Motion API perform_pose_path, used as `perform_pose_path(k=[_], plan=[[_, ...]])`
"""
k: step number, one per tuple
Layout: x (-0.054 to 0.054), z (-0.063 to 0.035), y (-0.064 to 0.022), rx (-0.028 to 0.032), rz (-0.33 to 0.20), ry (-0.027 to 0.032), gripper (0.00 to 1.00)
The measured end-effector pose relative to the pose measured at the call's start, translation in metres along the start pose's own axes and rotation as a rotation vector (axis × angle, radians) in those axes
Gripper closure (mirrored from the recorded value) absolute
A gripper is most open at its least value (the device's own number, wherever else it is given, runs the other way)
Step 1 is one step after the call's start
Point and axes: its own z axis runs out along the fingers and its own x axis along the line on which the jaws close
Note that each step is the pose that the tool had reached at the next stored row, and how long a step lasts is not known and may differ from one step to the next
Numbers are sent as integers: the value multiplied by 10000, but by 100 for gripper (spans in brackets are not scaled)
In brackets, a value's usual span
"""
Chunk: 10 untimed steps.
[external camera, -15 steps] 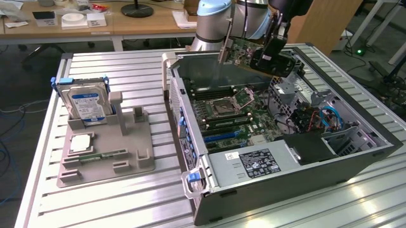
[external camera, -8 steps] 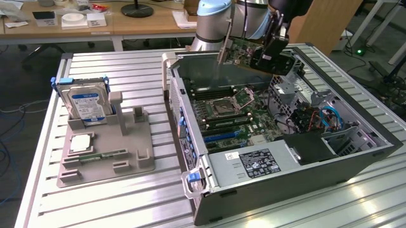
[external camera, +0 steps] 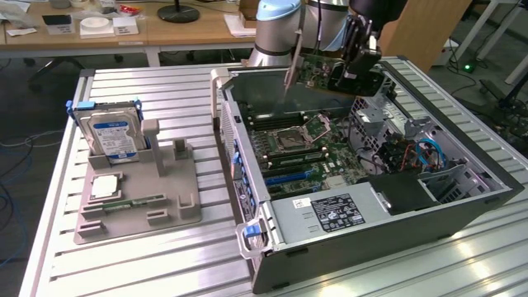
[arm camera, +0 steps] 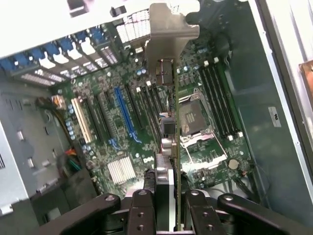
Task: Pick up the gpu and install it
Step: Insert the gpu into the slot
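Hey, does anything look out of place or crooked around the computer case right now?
Nothing looks damaged or spilled. The gpu is clamped in the gripper above the open computer case, not seated in any slot.

- Your exterior view stands off the arm, high above a near corner of the worktop [external camera: 165,266]. It looks down and across to the arm's base [external camera: 276,31] at the far edge, with the desks [external camera: 190,34] beyond.
- It sits far enough back that you get the whole open computer case [external camera: 387,229] and the grey fixture [external camera: 165,198] beside it.
- Your wrist view rides just behind the gripper [arm camera: 168,198] and faces down into the case, close over the motherboard [arm camera: 122,127].
- Both views share the case's inside: the motherboard, the CPU socket [external camera: 293,141] and the gpu [external camera: 318,71] clamped in the gripper, which the wrist view shows you edge-on.
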Motion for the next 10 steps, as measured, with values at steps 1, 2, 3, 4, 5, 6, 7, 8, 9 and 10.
perform_pose_path(k=[1, 2, 3, 4, 5, 6, 7, 8, 9, 10], plan=[[0, 2, 0, 62, -105, -18, 72], [0, 4, 0, 126, -204, -38, 72], [0, 7, -1, 192, -305, -59, 72], [0, 10, 0, 238, -384, -77, 72], [-1, 12, -1, 249, -465, -96, 72], [0, 13, -1, 239, -550, -131, 72], [0, 14, -1, 217, -631, -190, 72], [0, 14, -1, 185, -705, -275, 72], [0, 15, -1, 160, -785, -341, 72], [0, 16, 0, 145, -867, -389, 72]])
